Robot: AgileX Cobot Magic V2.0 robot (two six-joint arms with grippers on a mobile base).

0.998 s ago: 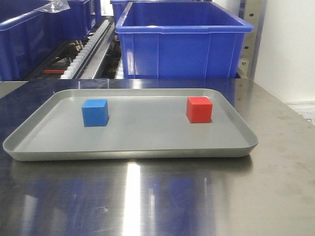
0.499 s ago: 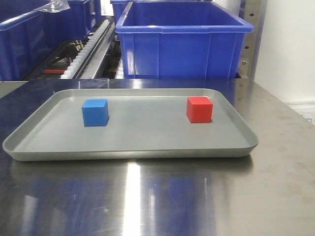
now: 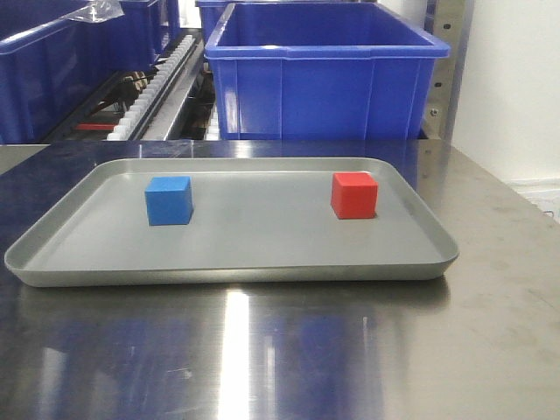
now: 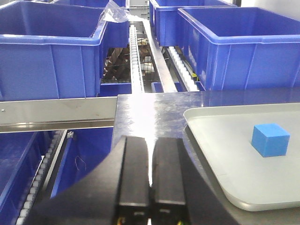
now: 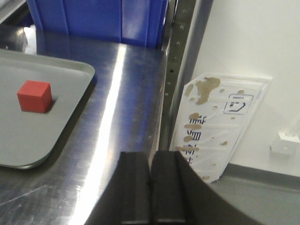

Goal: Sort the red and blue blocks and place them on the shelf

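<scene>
In the front view, a shallow grey tray lies on the steel counter. The blue block sits on the tray's left part and the red block on its right part. The two are well apart, each flat on one face. Behind the counter stands the shelf with its roller tracks, carrying large blue bins.

In the left wrist view, the left fingers are pressed together with nothing between them, near the counter's left edge. The blue block lies ahead and to the right, on the tray. The shelf's brushed front rail runs across at left.

In the right wrist view, the right fingers are likewise closed on nothing. The red block lies ahead to the left on the tray, well apart from them. A stained white panel leans beside a perforated upright.
</scene>
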